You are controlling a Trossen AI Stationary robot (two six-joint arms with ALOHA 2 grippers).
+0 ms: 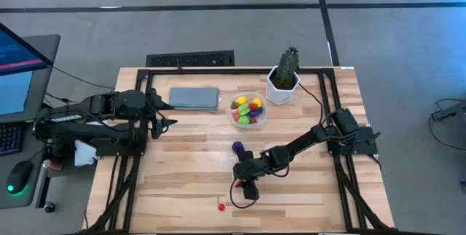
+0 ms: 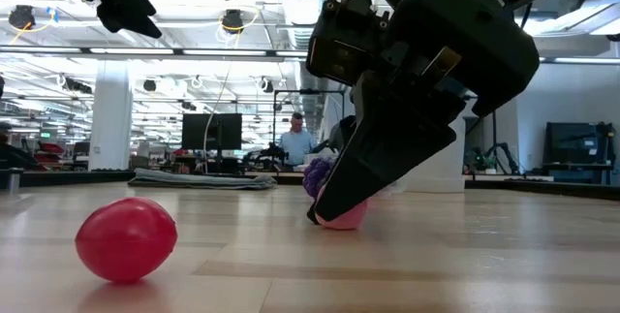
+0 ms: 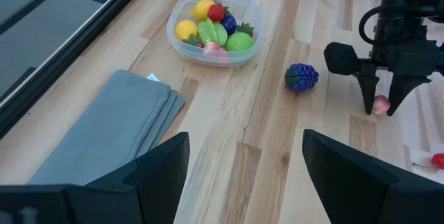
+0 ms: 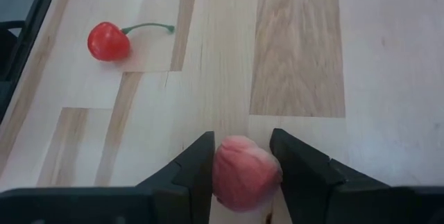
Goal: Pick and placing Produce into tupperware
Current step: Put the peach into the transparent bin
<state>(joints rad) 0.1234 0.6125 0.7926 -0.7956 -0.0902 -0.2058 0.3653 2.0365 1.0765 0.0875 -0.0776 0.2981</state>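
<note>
The clear round tupperware (image 1: 248, 111) (image 3: 177, 40) stands on the table's far middle and holds several yellow, green, red and blue toy pieces. A purple grape bunch (image 1: 238, 148) (image 3: 302, 77) lies on the wood. A red cherry (image 1: 220, 206) (image 4: 107, 41) lies near the near edge. My right gripper (image 1: 250, 189) (image 4: 241, 142) stands between them, shut on a small pink fruit (image 4: 244, 174). My left gripper (image 1: 169, 115) (image 3: 243, 175) hovers open at the table's left, beside the grey cloth. My right gripper pinches the pink fruit's two sides (image 4: 216, 172) between its fingers (image 4: 198, 165). The fingers come from above, slanting down. In the low view the pink fruit (image 2: 344, 220) sits at the fingertips with its underside on the table.
A folded grey cloth (image 1: 195, 98) (image 3: 97, 127) lies left of the tupperware. A potted cactus (image 1: 284, 82) stands to its far right. A keyboard (image 1: 191, 59) lies beyond the far edge. A person (image 2: 295, 139) stands far off in the room. Bare wood lies along the near edge.
</note>
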